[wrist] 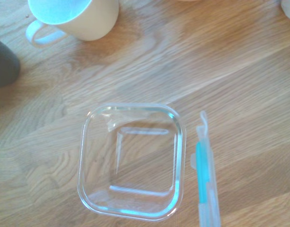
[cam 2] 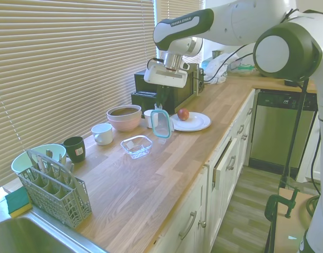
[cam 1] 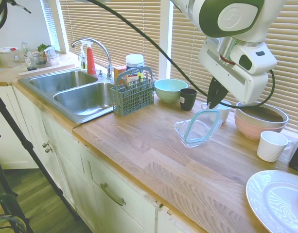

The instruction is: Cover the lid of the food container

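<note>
The gripper (cam 2: 160, 105) is pinched onto the top edge of the lid (cam 2: 161, 123), which hangs on edge in the air above the counter (cam 2: 150, 174), its flat face vertical. The food container (cam 2: 136, 146) sits open and empty on the counter, below the lid and just to one side, toward the sink end; the wrist view shows the lid edge-on right beside its rim. Lid is clear with a teal seal; judged to need tilting flat before lowering.
</note>
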Robot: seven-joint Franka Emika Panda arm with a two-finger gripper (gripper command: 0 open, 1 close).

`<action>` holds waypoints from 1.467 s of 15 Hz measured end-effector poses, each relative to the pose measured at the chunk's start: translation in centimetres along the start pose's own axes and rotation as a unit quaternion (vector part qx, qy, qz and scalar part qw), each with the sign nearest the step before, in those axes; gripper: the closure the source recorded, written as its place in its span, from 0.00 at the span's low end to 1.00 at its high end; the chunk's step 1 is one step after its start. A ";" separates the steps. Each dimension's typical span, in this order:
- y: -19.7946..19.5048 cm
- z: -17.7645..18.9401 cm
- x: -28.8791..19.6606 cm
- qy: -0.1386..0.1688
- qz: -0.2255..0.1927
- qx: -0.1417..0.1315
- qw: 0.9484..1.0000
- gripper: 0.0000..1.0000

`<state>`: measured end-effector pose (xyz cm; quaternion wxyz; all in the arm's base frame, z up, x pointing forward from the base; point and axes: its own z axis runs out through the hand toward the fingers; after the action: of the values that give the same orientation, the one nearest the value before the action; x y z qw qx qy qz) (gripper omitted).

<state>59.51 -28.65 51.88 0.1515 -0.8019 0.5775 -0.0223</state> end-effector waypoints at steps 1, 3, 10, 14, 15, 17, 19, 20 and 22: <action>-0.4 0.2 -0.1 0.002 0.000 -0.003 1.000 1.00; -1.2 0.3 -0.5 0.007 -0.002 -0.008 1.000 1.00; -4.2 1.0 -3.0 0.020 -0.021 -0.026 0.999 1.00; -4.1 1.4 -1.9 0.027 -0.013 -0.033 0.999 1.00; -4.0 1.2 -1.7 0.028 -0.011 -0.033 0.999 1.00; -3.8 1.0 -1.2 0.030 -0.009 -0.037 0.999 1.00; -4.1 1.1 -1.0 0.035 -0.009 -0.041 0.999 1.00; -4.4 1.1 -0.9 0.039 -0.010 -0.042 0.998 1.00; -4.8 1.2 -0.6 0.044 -0.013 -0.043 0.998 1.00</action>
<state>63.95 -26.43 52.11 0.0911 -0.8132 0.5737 -0.0344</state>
